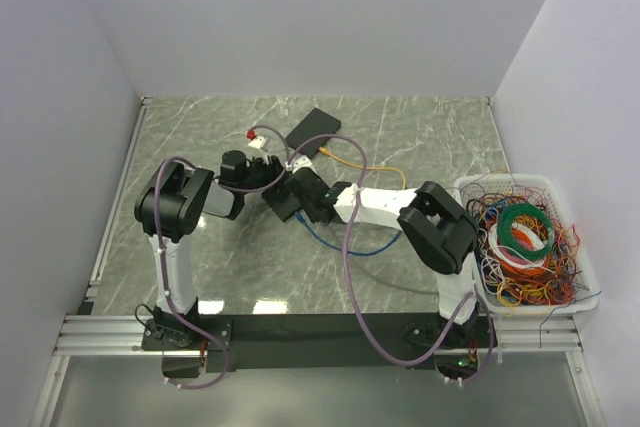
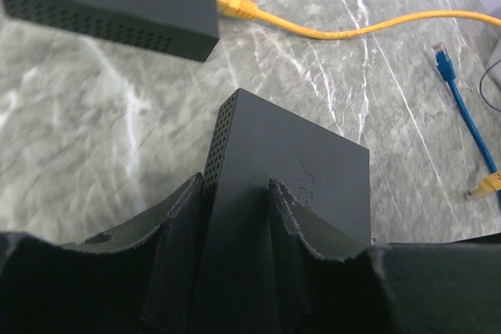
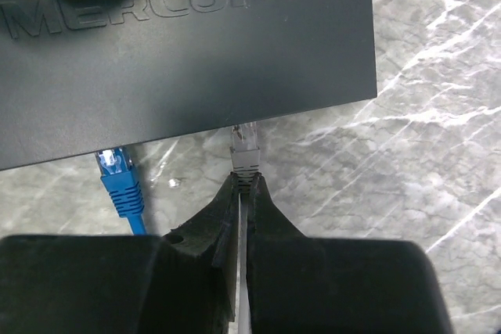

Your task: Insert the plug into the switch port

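Observation:
My left gripper [image 2: 235, 185] is opening around a black Mercury switch [image 2: 290, 170], one finger on each side of its near end. The switch also shows in the right wrist view [image 3: 188, 44] and in the top view [image 1: 281, 193], mid-table between the arms. My right gripper [image 3: 244, 185] is shut on a grey plug [image 3: 244, 150], whose clear tip meets the switch's near edge. The ports are hidden, so I cannot tell whether the tip is inside one. A blue plug [image 3: 117, 177] sits in the switch beside it, at the same edge.
A second black box [image 1: 313, 129] lies behind, with a yellow cable [image 2: 352, 29] ending at its corner. A blue cable [image 1: 340, 242] loops on the marble table. A white basket [image 1: 590, 267] of tangled wires stands at the right edge.

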You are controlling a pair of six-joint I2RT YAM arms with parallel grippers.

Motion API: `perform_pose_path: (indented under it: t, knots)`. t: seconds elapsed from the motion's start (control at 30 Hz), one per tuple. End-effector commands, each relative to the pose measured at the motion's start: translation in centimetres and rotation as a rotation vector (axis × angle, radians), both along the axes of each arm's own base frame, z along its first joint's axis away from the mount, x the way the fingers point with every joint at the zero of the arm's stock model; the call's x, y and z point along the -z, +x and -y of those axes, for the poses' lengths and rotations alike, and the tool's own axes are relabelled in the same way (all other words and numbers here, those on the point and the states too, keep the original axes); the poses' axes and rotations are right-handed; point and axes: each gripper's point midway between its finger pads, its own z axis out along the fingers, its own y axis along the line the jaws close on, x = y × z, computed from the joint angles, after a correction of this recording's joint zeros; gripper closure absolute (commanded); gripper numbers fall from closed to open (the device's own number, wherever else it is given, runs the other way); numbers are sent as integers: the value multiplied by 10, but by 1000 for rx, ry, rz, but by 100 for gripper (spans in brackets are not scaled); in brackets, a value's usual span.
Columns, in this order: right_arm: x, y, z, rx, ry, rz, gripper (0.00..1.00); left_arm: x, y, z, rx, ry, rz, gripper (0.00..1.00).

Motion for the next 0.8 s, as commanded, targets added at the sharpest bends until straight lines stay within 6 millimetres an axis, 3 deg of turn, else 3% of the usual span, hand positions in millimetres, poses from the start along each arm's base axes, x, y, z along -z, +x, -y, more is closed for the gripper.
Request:
perform_pose_path:
  t: [0.0, 0.17, 0.37, 0.77]
  knots:
    - [-90, 68, -81, -14, 372, 295, 100, 44, -126, 67, 464, -44, -311, 58]
    - [-95, 82, -82, -6, 401, 331, 100, 49, -138, 79, 541, -35, -331, 57]
    - [-133, 89, -79, -10, 465, 418, 100, 50, -142, 81, 559, -35, -341, 57]
    - [-177, 124, -96, -48, 534, 513, 100, 61, -161, 95, 652, 7, -377, 56]
